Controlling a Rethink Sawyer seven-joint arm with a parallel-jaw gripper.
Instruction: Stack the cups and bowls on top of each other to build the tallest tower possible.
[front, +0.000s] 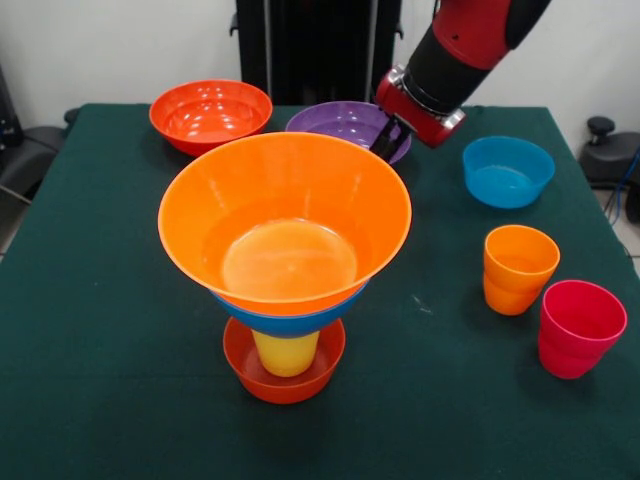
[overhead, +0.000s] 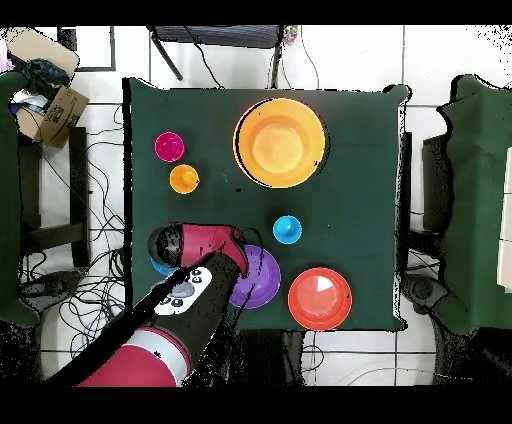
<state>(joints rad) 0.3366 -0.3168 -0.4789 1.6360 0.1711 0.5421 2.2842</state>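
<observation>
The end effector (front: 385, 143) sits at the purple bowl's (front: 340, 123) rim; whether clamped cannot be told. The tower (front: 285, 255) stands nearby.

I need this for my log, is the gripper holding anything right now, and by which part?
It cannot be told. The gripper is at the rim of the purple bowl, but whether it grips that rim is hidden.
</observation>
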